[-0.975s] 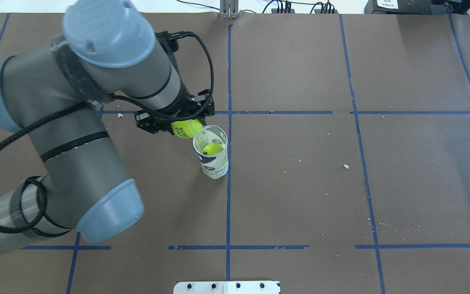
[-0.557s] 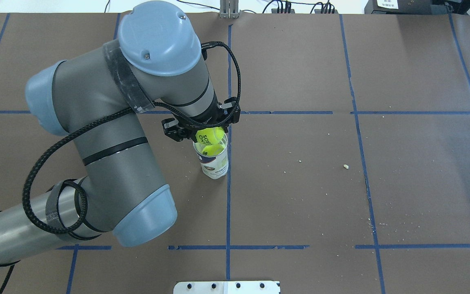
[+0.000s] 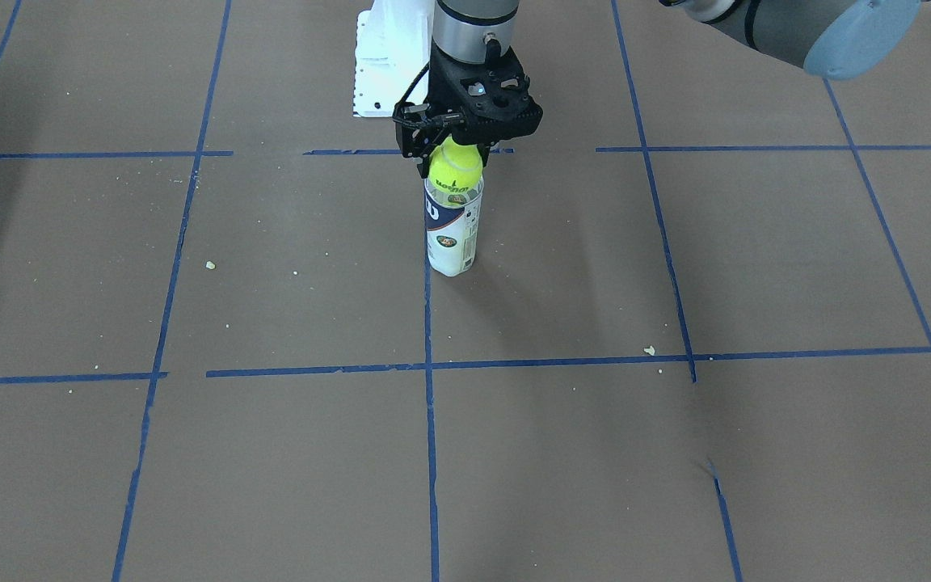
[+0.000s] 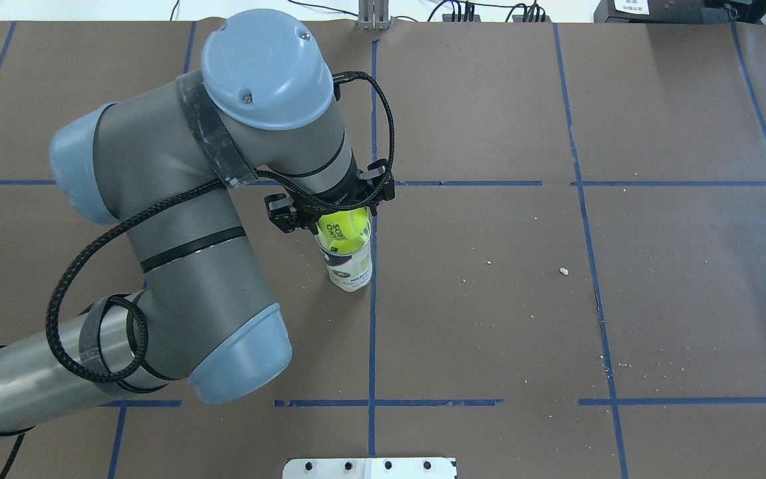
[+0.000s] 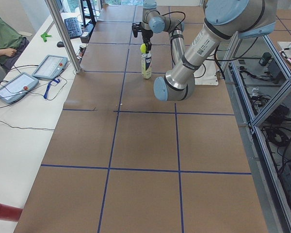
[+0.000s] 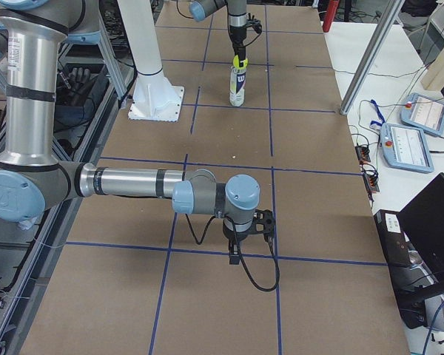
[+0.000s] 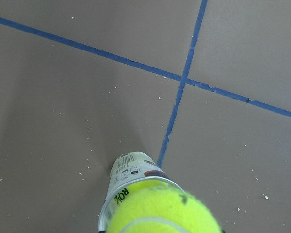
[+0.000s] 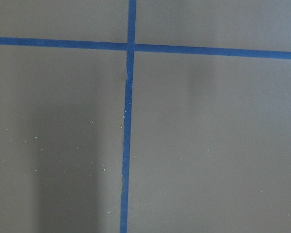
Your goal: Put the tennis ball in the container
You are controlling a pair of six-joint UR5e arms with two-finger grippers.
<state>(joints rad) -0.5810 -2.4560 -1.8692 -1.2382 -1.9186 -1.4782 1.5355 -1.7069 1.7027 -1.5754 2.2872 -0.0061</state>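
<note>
The tennis ball is bright yellow-green with dark lettering, and my left gripper is opening around it. It sits right at the open mouth of the container, a clear upright tube with a navy and white label. From overhead the tennis ball covers the top of the container. A second yellow-green ball shows through the tube's upper wall. The left wrist view has the tennis ball over the container. My right gripper hangs low over the table far from the tube; I cannot tell its state.
A white mounting plate lies behind the tube near the robot base. Small crumbs dot the brown paper. A metal post and control tablets stand at the operators' side, where a person sits.
My left arm swung right with the tennis ball, from beside the tube's rim to directly over its mouth, then settled slightly lower. The tube has not moved.
</note>
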